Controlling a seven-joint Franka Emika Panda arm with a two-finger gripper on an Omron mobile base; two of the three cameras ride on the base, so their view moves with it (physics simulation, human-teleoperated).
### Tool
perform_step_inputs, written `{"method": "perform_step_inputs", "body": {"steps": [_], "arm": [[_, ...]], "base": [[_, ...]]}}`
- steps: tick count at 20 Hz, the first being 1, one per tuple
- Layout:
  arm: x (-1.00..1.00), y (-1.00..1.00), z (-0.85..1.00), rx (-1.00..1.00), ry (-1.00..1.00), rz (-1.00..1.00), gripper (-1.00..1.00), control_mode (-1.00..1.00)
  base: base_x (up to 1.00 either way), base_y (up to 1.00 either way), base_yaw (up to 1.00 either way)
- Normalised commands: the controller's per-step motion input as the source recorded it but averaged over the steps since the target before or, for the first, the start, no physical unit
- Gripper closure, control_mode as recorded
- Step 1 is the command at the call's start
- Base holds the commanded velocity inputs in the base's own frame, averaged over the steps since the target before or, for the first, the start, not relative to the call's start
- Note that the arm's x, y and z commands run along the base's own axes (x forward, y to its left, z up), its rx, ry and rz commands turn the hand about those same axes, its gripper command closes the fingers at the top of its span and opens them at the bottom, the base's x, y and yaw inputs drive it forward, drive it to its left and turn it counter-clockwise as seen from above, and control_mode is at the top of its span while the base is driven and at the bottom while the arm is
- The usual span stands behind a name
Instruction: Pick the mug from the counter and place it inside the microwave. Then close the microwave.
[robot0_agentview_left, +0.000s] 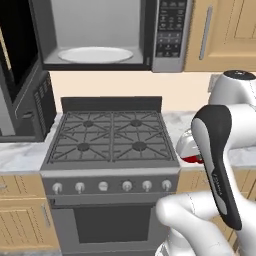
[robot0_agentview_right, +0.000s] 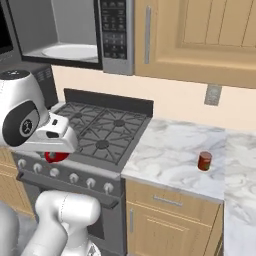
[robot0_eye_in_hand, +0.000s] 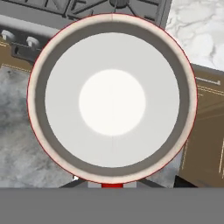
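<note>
Gripper (robot0_eye_in_hand: 112, 186): clamped on the mug's handle, apparently.
Mug (robot0_eye_in_hand: 112, 98): lifted off the counter (robot0_agentview_right: 170, 150), beside the stove's front edge.
Microwave (robot0_agentview_left: 100, 35): door open above.
Risk: mug clipping the microwave frame and slipping free.

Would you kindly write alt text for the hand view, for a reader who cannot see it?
Looking straight down into the red mug, its white inside and round rim close to the camera. Behind it are the stove's front edge with knobs, marble counter at the upper right, and grey floor below.
</note>
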Motion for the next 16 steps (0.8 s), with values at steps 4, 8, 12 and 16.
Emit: {"method": "perform_step_inputs", "body": {"steps": [4,8,12,16], "arm": [[0.0,0.0,0.0,0.0,0.0,0.0,1.0,1.0],[0.0,0.0,0.0,0.0,0.0,0.0,1.0,1.0],[0.0,0.0,0.0,0.0,0.0,0.0,1.0,1.0],[0.0,0.0,0.0,0.0,0.0,0.0,1.0,1.0]], "base": [[0.32,0.69,-0.31],[0.44,0.58,-0.27],[0.24,0.42,-0.21],[0.15,0.23,-0.17]]}}
